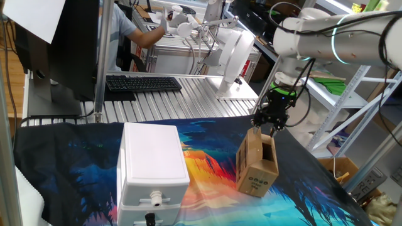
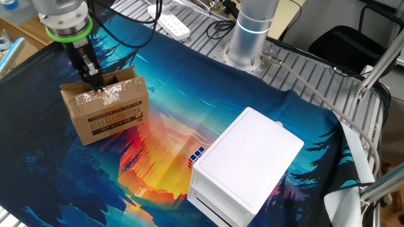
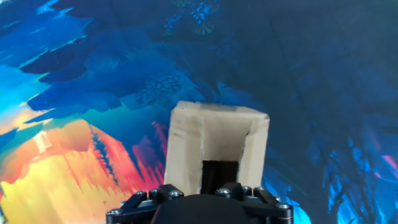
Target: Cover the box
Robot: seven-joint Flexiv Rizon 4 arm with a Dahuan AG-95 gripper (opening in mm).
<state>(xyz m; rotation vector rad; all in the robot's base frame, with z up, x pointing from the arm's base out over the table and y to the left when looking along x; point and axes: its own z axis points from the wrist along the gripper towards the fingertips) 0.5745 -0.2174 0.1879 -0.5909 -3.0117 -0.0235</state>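
The box (image 1: 257, 166) is a small brown carton standing on the colourful cloth, top open, one flap upright at its left side and black print on its front. From the other side, the box (image 2: 107, 113) shows a printed label. My gripper (image 1: 270, 123) hangs right over the open top, its dark fingers apart beside the raised flap. In the other fixed view my gripper (image 2: 95, 85) reaches down at the box's near, taped flap. The hand view looks down into the box (image 3: 217, 143), with the fingertips hidden below the hand's black body.
A large white plastic case (image 1: 152, 160) with a front connector stands left of the box, also seen as the white case (image 2: 246, 164). A small coloured cube (image 2: 197, 154) lies against it. A keyboard (image 1: 143, 83) and a person (image 1: 135, 31) are behind; the arm's base (image 2: 249, 31) is bolted at the table's rear.
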